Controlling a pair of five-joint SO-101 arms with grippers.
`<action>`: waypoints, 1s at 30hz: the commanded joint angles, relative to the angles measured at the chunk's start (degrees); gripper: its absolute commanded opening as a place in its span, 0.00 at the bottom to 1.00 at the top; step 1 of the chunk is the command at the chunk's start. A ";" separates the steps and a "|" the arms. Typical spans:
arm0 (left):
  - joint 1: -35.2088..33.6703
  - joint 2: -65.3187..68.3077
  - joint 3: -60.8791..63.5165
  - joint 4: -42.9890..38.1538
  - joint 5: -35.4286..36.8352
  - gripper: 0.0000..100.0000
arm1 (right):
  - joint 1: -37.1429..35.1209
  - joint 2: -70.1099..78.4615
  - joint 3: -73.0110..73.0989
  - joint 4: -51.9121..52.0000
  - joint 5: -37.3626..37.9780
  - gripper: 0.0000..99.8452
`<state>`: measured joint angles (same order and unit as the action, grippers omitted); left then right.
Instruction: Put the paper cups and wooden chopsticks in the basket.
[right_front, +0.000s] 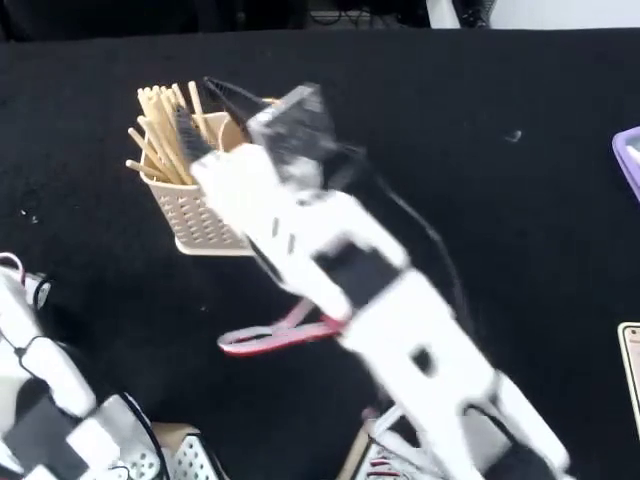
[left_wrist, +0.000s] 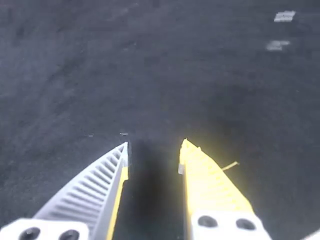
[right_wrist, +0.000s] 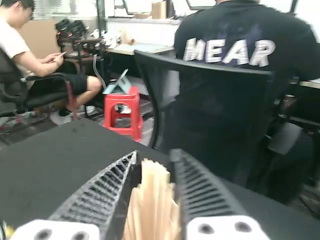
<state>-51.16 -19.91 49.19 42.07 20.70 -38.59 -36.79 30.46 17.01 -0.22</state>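
A cream basket (right_front: 195, 220) stands at the table's back left with a bunch of wooden chopsticks (right_front: 162, 130) upright in it. My right gripper (right_front: 212, 115) hovers over the basket's rim, its black fingers apart around the chopstick tops. In the right wrist view the chopsticks (right_wrist: 152, 200) rise between the spread fingers (right_wrist: 100, 195) without being pinched. My left gripper (left_wrist: 152, 155) is open over bare black tabletop, nothing between its fingers. I see no paper cup clearly.
A red and white loop of cable hangs under the right arm (right_front: 400, 330). The left arm (right_front: 40, 400) sits at the front left. A purple object (right_front: 628, 155) is at the right edge. Perforated containers (right_front: 190, 455) stand at the front edge.
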 joint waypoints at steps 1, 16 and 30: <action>5.05 -18.99 7.16 -1.32 -3.96 0.17 | 6.68 -21.76 7.34 16.35 -0.26 0.03; 28.09 -74.73 27.03 12.75 -11.43 0.17 | 26.90 -72.04 44.00 48.53 -4.04 0.11; 49.01 -83.43 37.76 8.97 -26.73 0.17 | 27.87 -70.55 64.57 46.33 -10.46 0.21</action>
<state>-7.30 -103.08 86.02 52.70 -4.88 -12.66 -103.16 91.47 64.48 -10.59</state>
